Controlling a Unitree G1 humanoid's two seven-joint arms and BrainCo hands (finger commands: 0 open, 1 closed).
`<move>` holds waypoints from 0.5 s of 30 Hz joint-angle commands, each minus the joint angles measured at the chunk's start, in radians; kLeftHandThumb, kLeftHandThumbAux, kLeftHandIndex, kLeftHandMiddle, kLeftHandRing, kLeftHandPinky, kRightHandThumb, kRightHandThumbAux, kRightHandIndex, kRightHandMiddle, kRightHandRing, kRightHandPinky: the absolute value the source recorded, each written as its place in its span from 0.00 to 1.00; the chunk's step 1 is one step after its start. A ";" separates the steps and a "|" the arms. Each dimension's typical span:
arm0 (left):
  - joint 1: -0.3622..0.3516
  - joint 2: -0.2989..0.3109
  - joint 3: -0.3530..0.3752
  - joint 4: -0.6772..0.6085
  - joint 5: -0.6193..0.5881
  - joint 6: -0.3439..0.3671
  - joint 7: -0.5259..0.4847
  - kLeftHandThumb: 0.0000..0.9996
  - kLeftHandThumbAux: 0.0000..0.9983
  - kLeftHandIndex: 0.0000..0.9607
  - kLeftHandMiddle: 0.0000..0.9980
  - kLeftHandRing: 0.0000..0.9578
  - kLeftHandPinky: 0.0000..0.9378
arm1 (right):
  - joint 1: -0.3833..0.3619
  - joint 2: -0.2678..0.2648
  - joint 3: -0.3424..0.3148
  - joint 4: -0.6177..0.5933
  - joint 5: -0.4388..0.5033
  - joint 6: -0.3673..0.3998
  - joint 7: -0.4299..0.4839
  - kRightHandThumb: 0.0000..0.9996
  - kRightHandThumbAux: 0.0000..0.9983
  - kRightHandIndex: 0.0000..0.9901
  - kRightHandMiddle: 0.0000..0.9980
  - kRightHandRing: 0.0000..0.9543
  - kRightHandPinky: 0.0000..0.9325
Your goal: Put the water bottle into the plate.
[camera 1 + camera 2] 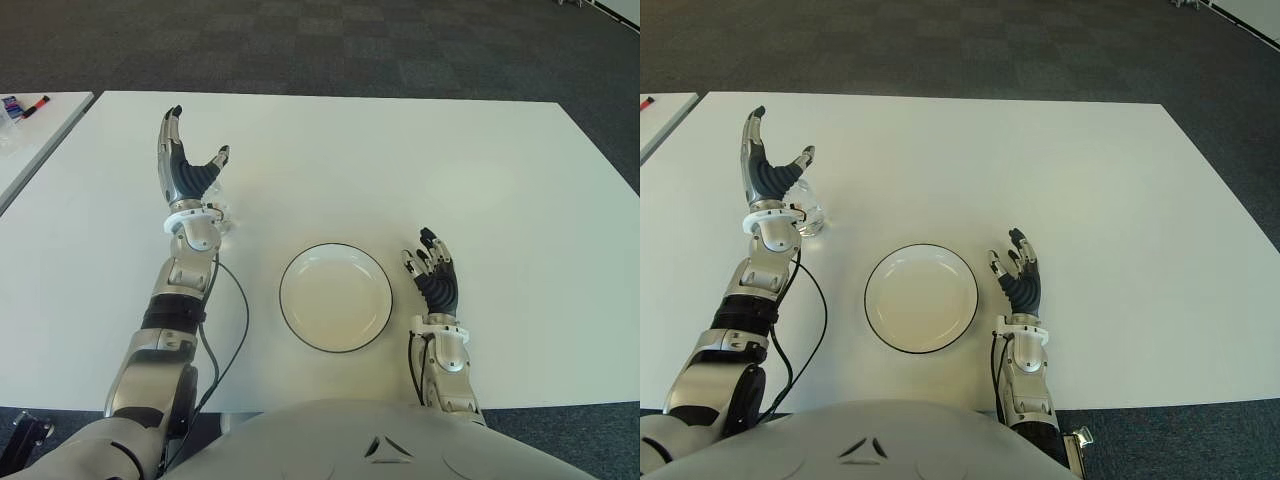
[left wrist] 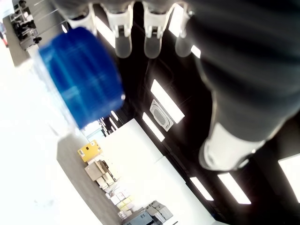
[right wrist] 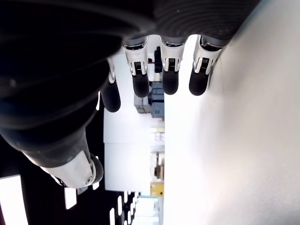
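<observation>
From the left eye view, the left robot hand (image 1: 190, 170) stands raised over the white surface (image 1: 400, 160), fingers spread wide and holding nothing; just beneath its wrist a small clear water bottle (image 1: 222, 215) peeks out, well to the left of the plate (image 1: 335, 297); the plate, white with a dark rim, sits bare in front of the robot's body; the right robot hand (image 1: 432, 275) shows just right of the plate, fingers relaxed and apart, idle.

The right eye view tells the bottle better; it stands upright on the surface beside the left wrist, glassy and nearly see-through, with the thumb reaching out above it.

In the left wrist view a blurred blue bottle cap (image 2: 79, 75) sits close beside the open palm, the fingertips (image 2: 123, 47) straight and not curled around it; whether anything touches the bottle I cannot tell.

The right wrist view shows only its own fingers hanging loose over the bare surface; nothing in them.

My worry is the approach; the bottle is light, narrow and sits tight against the wrist rather than between fingers and thumb, so a lowering or sweeping move could knock it over and send it rolling; closing too high, on the cap alone, might let it slip or swing on the way to the plate, and a tall bottle set on the sloping rim could topple.
</observation>
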 commanded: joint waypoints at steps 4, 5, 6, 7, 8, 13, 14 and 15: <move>-0.014 -0.009 -0.003 0.020 -0.033 -0.019 -0.028 0.25 0.78 0.01 0.04 0.03 0.08 | 0.031 0.018 -0.004 0.020 0.017 0.043 -0.001 0.51 0.71 0.18 0.11 0.08 0.13; -0.014 -0.009 -0.003 0.021 -0.035 -0.021 -0.028 0.25 0.78 0.01 0.04 0.03 0.08 | 0.032 0.018 -0.004 0.020 0.017 0.043 -0.001 0.51 0.71 0.18 0.11 0.09 0.13; -0.015 -0.010 -0.003 0.022 -0.037 -0.023 -0.028 0.25 0.78 0.01 0.04 0.03 0.08 | 0.032 0.018 -0.004 0.020 0.017 0.043 -0.001 0.51 0.71 0.18 0.11 0.09 0.13; -0.015 -0.010 -0.003 0.022 -0.039 -0.024 -0.029 0.25 0.78 0.01 0.04 0.03 0.09 | 0.033 0.018 -0.004 0.018 0.016 0.043 -0.002 0.51 0.71 0.18 0.11 0.09 0.13; -0.016 -0.009 -0.004 0.024 -0.041 -0.026 -0.029 0.25 0.78 0.01 0.04 0.03 0.09 | 0.034 0.018 -0.004 0.017 0.015 0.044 -0.002 0.51 0.71 0.18 0.11 0.09 0.13; -0.019 -0.008 -0.008 0.033 -0.042 -0.036 -0.030 0.25 0.78 0.01 0.03 0.03 0.10 | 0.036 0.018 -0.003 0.012 0.012 0.047 -0.005 0.51 0.72 0.18 0.11 0.09 0.13; -0.019 -0.008 -0.009 0.034 -0.042 -0.037 -0.029 0.25 0.78 0.01 0.03 0.03 0.10 | 0.037 0.018 -0.003 0.011 0.012 0.048 -0.005 0.51 0.72 0.18 0.11 0.09 0.13; -0.019 -0.008 -0.009 0.036 -0.042 -0.038 -0.029 0.25 0.78 0.01 0.03 0.03 0.10 | 0.037 0.018 -0.003 0.011 0.012 0.049 -0.005 0.51 0.72 0.18 0.11 0.09 0.13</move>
